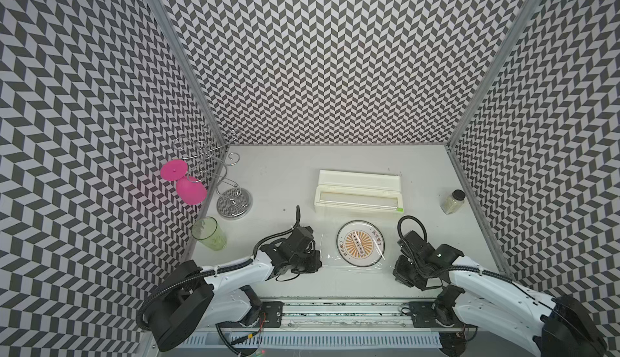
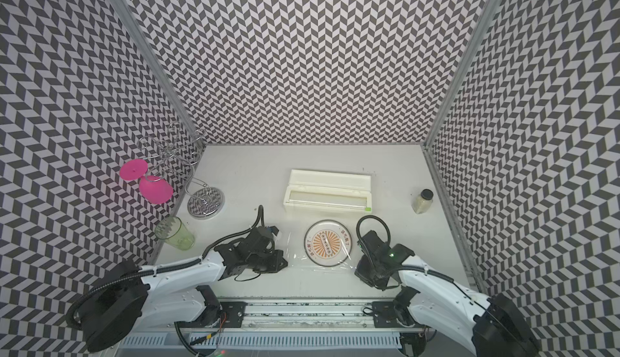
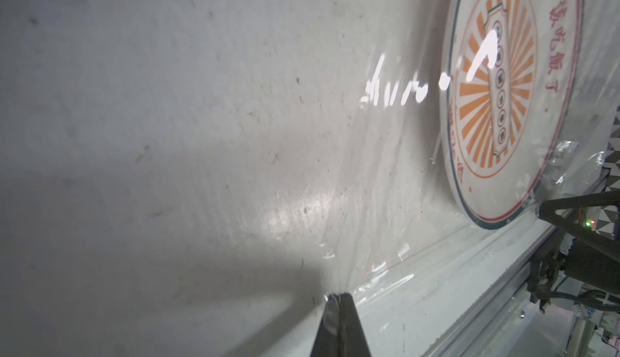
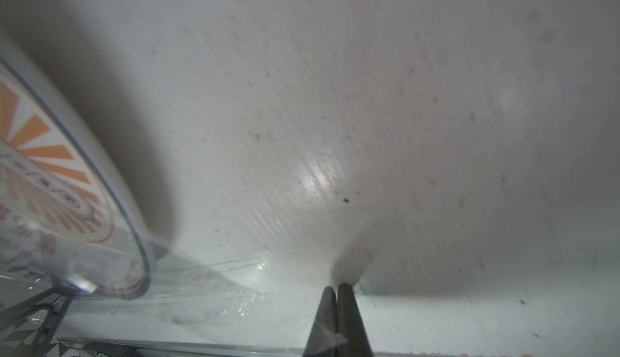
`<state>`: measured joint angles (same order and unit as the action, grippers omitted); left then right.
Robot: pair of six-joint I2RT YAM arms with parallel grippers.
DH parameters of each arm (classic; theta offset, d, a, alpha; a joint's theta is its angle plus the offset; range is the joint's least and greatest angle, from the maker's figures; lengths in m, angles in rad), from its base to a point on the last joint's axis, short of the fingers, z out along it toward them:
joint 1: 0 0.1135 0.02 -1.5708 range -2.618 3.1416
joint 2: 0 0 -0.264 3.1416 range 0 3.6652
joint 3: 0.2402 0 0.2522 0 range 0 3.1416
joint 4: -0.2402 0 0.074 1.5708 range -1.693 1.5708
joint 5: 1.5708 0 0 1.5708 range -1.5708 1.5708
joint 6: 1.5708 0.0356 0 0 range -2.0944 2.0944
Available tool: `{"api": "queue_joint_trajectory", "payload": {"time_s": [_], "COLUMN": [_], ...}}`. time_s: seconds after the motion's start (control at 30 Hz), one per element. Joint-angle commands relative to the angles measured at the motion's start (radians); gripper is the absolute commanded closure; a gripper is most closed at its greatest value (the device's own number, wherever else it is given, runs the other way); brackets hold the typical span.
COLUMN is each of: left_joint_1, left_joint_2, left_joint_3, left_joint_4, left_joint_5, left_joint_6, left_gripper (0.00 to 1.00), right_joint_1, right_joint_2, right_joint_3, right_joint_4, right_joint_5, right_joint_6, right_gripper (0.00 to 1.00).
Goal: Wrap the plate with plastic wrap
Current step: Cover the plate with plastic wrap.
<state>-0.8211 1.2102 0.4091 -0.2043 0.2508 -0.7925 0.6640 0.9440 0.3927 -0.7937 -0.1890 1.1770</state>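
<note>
The left gripper [image 3: 338, 300] and right gripper [image 4: 336, 288], either side of the plate [image 1: 360, 228], each pinch shut on the wrap [image 3: 385, 187], likely to keep it taut where it lies over the plate.

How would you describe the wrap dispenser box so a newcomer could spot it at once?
Start at the grey table between the chevron-patterned walls. Just behind the orange-sunburst plate, toward the back wall, lies the dispenser box. It alone is a long cream-white rectangle with a green tab at one end.
</note>
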Motion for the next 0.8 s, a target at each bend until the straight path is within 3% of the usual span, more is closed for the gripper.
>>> {"api": "queue_joint_trajectory", "payload": {"time_s": [0.0, 0.47, 0.77], "left_joint_1": [-0.018, 0.001, 0.084], "left_joint_2": [0.044, 0.234, 0.330], "left_joint_3": [0.026, 0.090, 0.127], "left_joint_4": [-0.049, -0.118, -0.021], "left_joint_5": [-0.080, -0.290, -0.311], "left_joint_6": [0.031, 0.065, 0.084], "left_gripper": [1.00, 1.00, 1.00], "right_joint_1": [0.007, -0.002, -0.055], "right_joint_2": [0.007, 0.098, 0.154], "right_joint_3": [-0.035, -0.065, -0.131], "right_joint_4": [0.002, 0.142, 0.299], "right_joint_5": [0.030, 0.144, 0.182], "right_joint_6": [0.053, 0.224, 0.288], "right_gripper": [1.00, 1.00, 1.00]}}
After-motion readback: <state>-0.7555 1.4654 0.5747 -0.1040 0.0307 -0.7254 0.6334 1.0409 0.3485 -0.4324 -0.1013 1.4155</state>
